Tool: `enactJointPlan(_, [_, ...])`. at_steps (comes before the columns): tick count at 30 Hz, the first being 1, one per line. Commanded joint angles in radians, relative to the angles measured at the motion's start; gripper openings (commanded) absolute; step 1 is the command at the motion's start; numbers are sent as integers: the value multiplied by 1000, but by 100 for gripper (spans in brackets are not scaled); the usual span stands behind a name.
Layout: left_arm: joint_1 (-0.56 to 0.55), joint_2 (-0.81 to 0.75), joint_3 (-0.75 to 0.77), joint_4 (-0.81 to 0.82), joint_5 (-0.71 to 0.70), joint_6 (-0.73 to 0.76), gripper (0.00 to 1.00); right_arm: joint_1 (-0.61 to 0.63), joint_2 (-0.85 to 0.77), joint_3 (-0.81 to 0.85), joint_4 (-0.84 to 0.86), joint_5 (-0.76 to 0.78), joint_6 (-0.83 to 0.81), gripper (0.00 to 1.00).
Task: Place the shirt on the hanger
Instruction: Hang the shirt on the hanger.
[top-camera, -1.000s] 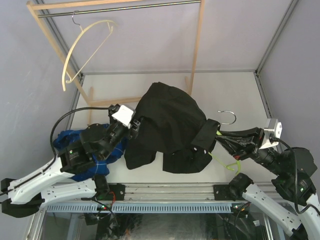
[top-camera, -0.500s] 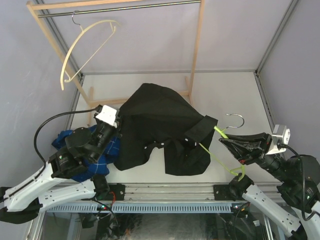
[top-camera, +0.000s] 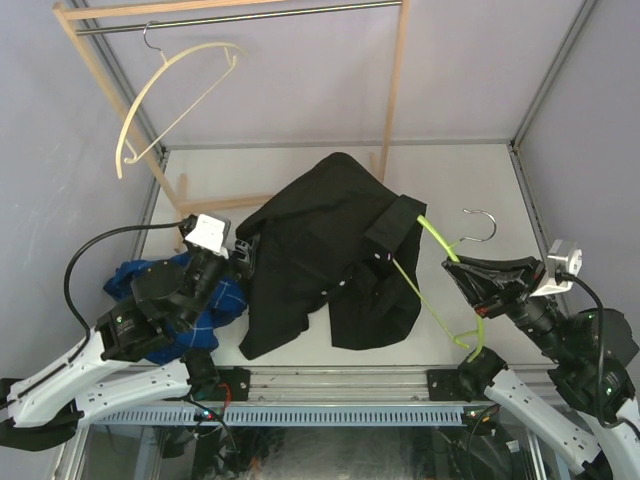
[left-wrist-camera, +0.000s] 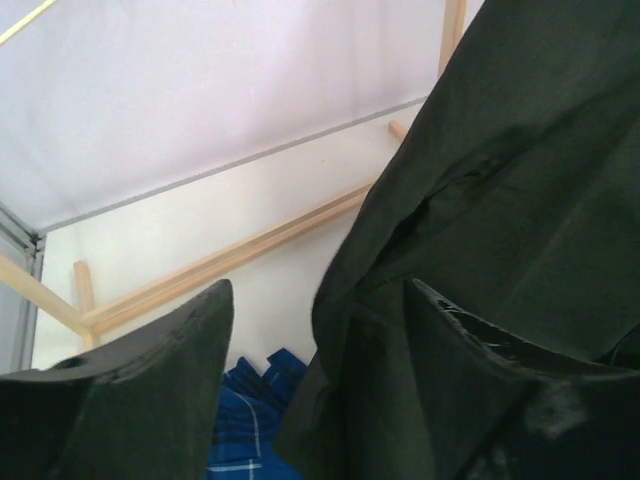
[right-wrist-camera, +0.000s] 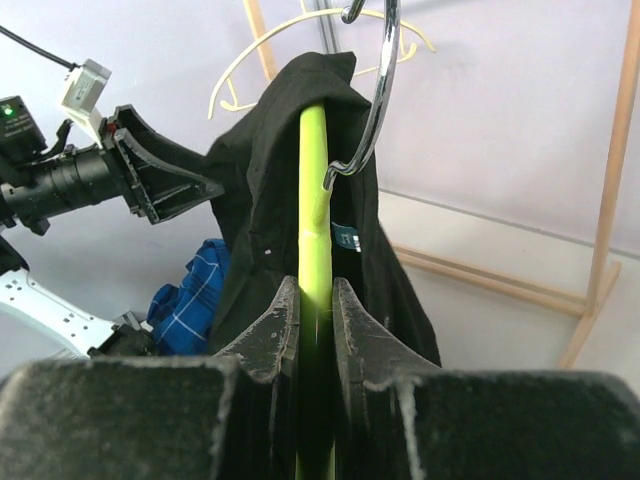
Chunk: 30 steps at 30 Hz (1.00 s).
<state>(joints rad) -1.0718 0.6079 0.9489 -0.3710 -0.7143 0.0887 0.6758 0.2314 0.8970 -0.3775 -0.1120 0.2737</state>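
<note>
Since the earlier frame, the limp black shirt (top-camera: 320, 240) has shifted right above the counter's middle, draped on the thin curved lime hanger (top-camera: 437, 238). Right gripper (top-camera: 455, 268) clamps the hanger; left gripper (top-camera: 243, 256) jaws spread wide beside the fabric.

shirt (top-camera: 320, 240): top has risen toward the far side of the table; was a rounded heap, now peaked and tilted, with the lower left hem hanging farther toward the near edge.
hanger (top-camera: 436, 238): a second ago almost all under the cloth; now one lime arm sticks out to the right of the shirt.
hook (top-camera: 486, 216): moved right and a little farther back.
right gripper (top-camera: 455, 268): pulled back right, away from the shirt, fingers still clamped on the hanger.
left gripper (top-camera: 243, 250): shifted left and slightly back, now at the shirt's left edge with fingers spread.
</note>
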Motion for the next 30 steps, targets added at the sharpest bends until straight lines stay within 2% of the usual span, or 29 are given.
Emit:
enactJointPlan(1, [6, -8, 2, 12, 46, -65, 79, -1, 37, -6, 145, 59, 53, 0])
enactJointPlan(4, [7, -14, 45, 7, 97, -83, 88, -1, 70, -26, 158, 99, 84, 0])
enactJointPlan(7, [1, 17, 102, 3, 152, -96, 92, -1, 118, -41, 180, 120, 115, 0])
enactJointPlan(9, [-17, 55, 141, 5, 178, -97, 93, 0, 162, -42, 187, 138, 132, 0])
enactJointPlan(15, [-137, 198, 244, 44, 121, -32, 96, 43, 293, -43, 188, 238, 170, 0])
enactJointPlan(23, [-167, 411, 320, 115, 187, -21, 98, 156, 386, -43, 255, 311, 175, 0])
enactJointPlan(30, [-214, 592, 412, 121, 89, 40, 98, 180, 405, -43, 263, 313, 198, 0])
